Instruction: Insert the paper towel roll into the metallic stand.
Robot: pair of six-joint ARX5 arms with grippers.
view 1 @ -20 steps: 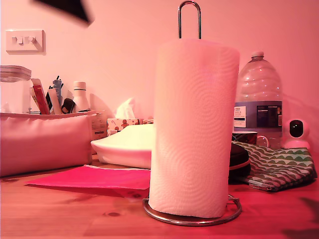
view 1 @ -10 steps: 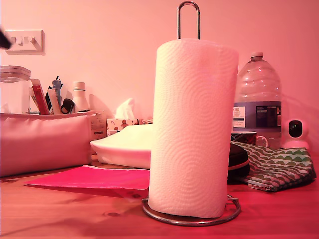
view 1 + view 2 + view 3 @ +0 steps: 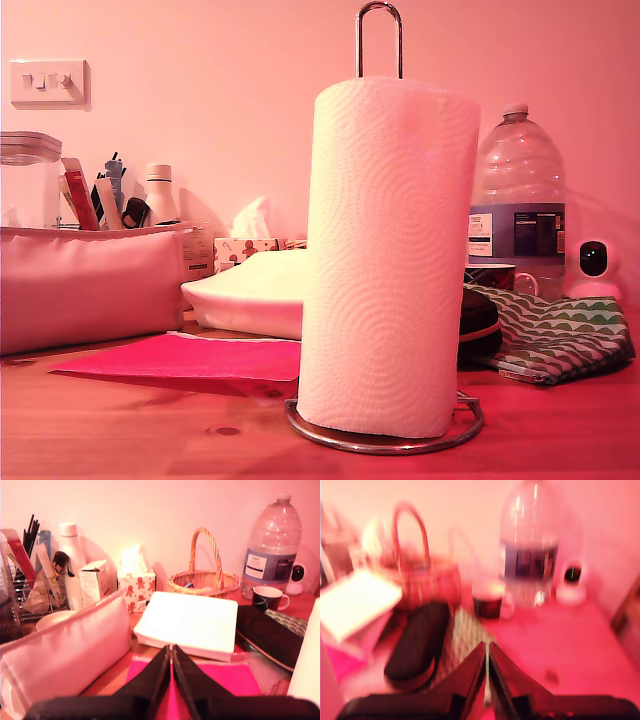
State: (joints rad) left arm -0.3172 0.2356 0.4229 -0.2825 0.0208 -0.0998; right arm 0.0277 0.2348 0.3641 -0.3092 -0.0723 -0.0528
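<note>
With the dark arm gone from above the paper towel roll (image 3: pixel 390 255), which sits fully down on the metallic stand (image 3: pixel 380 38) on the worktop (image 3: pixel 140 430), both the first tool (image 3: pixel 171 656) and second tool (image 3: pixel 486 652) are clenched empty, so the insertion looks complete.

Closed end effector (image 3: pixel 171 655) above pink sheet (image 3: pixel 235 677), white square dish (image 3: pixel 192 622) beyond.

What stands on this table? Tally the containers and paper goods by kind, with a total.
Water bottle: 1
White bottle: 1
Mug: 1
Wicker basket: 1
Tissue box: 1
Paper towel roll, seated on the metallic stand: 1
Total: 6
</note>
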